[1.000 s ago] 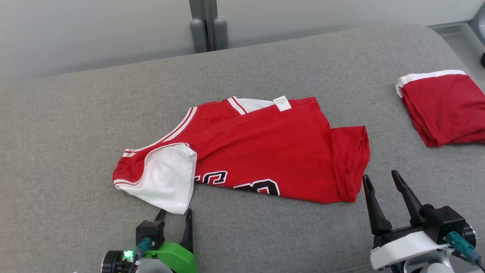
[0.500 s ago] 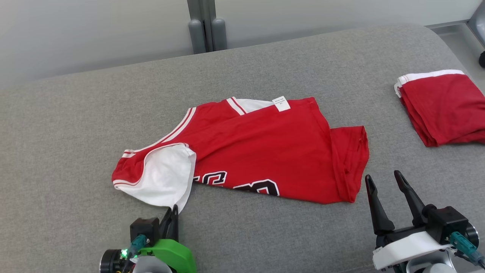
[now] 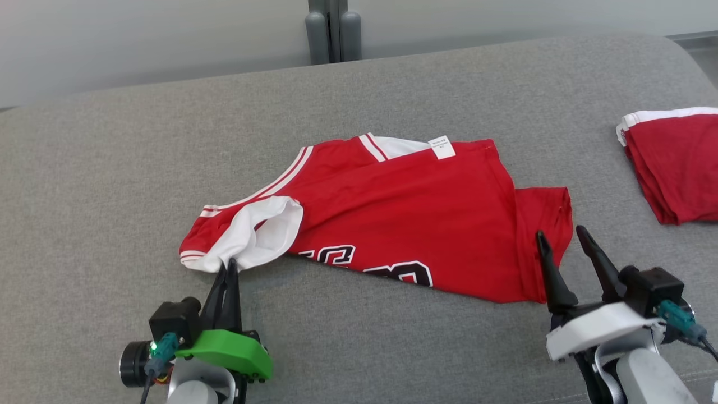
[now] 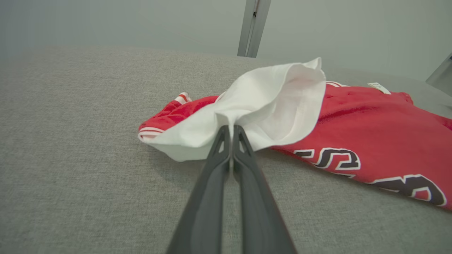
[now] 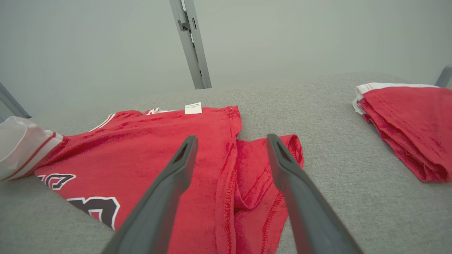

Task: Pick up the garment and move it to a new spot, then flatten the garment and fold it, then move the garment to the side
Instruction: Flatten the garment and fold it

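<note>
You're barely started: the crumpled red jersey with white trim and black numerals [image 3: 404,213] lies mid-cushion on the grey fabric surface [image 3: 112,168], not yet lifted. Your left gripper [image 3: 230,265] has its jaws pressed together, pinching the white inner flap [image 4: 275,98] at the near-left corner. Your right gripper [image 3: 560,234] is spread over the red hem at the right end, holding nothing. Move, flatten, fold and set-aside all remain. The folded red garment [image 3: 679,168] far right looks already done.

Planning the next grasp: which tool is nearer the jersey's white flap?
Left. The left tool is shut on the edge of the white flap; the right tool stands open at the opposite, red end of the jersey.
</note>
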`<state>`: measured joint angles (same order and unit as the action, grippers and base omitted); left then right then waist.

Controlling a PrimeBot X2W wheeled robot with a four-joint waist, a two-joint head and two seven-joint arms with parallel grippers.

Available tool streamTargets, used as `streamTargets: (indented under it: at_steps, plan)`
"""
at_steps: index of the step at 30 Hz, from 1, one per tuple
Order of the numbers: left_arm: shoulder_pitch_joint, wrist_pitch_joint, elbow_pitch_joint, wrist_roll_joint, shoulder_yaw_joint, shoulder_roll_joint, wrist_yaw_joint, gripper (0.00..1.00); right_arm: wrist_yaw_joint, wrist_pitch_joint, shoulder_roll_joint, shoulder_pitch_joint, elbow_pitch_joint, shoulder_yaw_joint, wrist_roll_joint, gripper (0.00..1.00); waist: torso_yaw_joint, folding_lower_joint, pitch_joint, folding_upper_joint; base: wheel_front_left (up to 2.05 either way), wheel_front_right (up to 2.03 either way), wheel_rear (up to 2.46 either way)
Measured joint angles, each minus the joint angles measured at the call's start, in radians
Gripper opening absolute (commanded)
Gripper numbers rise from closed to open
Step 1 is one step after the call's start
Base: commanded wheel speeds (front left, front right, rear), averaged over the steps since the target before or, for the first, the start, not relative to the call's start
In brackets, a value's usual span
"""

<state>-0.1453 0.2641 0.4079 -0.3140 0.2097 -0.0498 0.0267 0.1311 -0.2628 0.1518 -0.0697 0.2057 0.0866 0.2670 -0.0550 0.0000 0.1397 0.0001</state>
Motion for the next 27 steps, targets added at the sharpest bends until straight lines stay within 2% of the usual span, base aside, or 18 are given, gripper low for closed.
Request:
streamTargets:
  at_steps: [4, 10, 16, 20, 27]
  plan:
    - [-0.027, 0.000, -0.035, 0.017, -0.024, 0.000, -0.008, 0.00, 0.000, 0.021, 0.073, -0.168, 0.189, 0.050, 0.092, 1.00, 0.011, 0.0000, 0.038, -0.0001, 0.00, 0.00, 0.00]
    - [-0.080, 0.000, -0.050, 0.039, -0.050, 0.000, -0.018, 0.00, 0.000, 0.198, 0.177, -0.456, 0.350, 0.174, 0.256, 1.00, 0.029, 0.0000, 0.115, 0.0000, 0.00, 0.00, 0.00]
    - [-0.119, 0.000, -0.045, 0.060, -0.054, 0.000, -0.037, 0.00, 0.000, 0.372, 0.273, -0.579, 0.352, 0.358, 0.521, 1.00, 0.057, 0.0000, 0.180, 0.0000, 0.00, 0.00, 0.00]
    - [-0.144, 0.000, -0.047, 0.061, -0.039, 0.000, -0.040, 0.00, 0.000, 0.383, 0.370, -0.618, 0.337, 0.430, 0.641, 1.00, 0.085, 0.0000, 0.213, 0.0000, 0.00, 0.00, 0.00]
    - [-0.164, 0.000, -0.051, 0.060, -0.020, 0.000, -0.035, 0.00, 0.000, 0.347, 0.436, -0.664, 0.339, 0.520, 0.774, 1.00, 0.121, 0.0000, 0.268, 0.0000, 0.00, 0.00, 0.00]
